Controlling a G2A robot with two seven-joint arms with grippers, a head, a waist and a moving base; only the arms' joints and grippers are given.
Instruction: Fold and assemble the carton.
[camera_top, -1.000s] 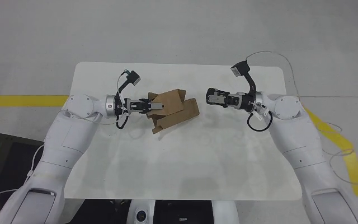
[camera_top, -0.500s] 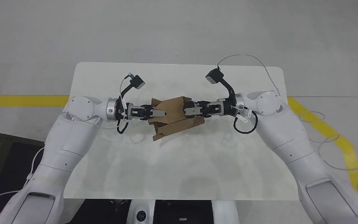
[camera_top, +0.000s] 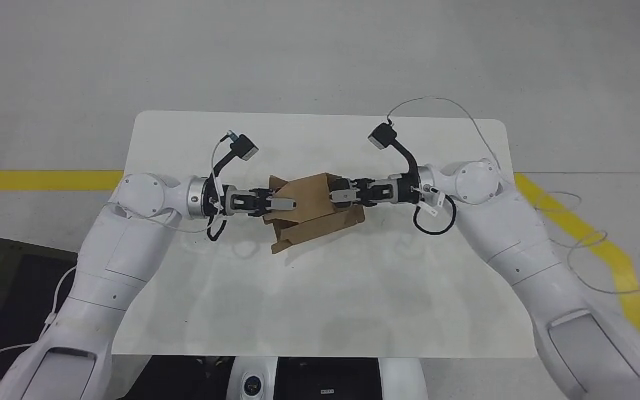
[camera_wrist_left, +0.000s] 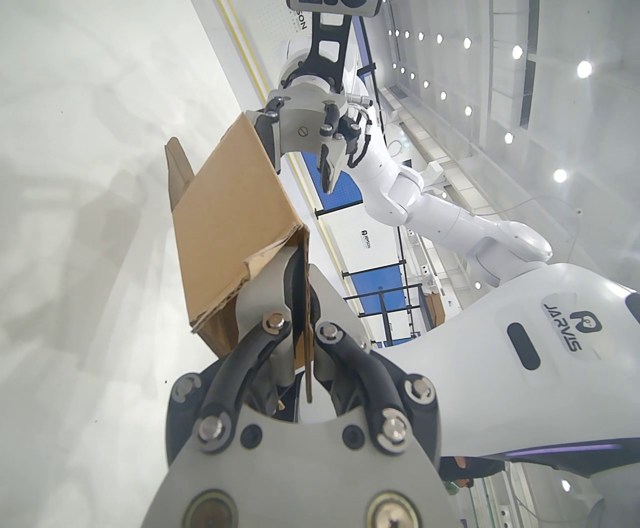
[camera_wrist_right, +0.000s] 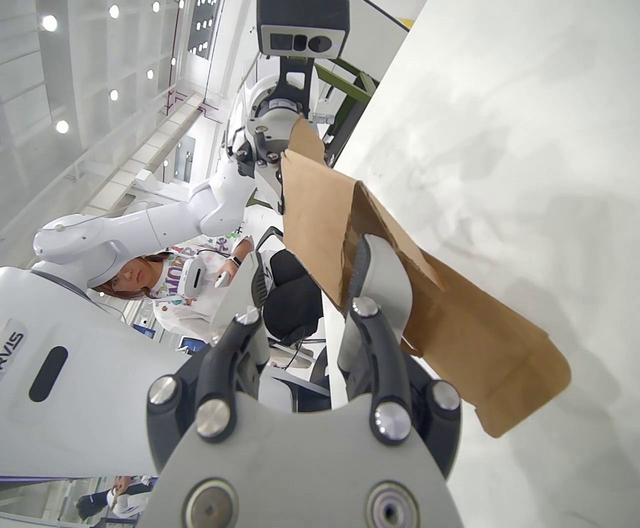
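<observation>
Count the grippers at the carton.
2. The left gripper is shut on a panel edge at one end of the carton; the right gripper is at the opposite end, fingers open astride another panel's edge.

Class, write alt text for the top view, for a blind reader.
Two robot arms meet at a brown carton over a white table. The left gripper is shut on one flap; the right gripper is open at the opposite side.
</observation>
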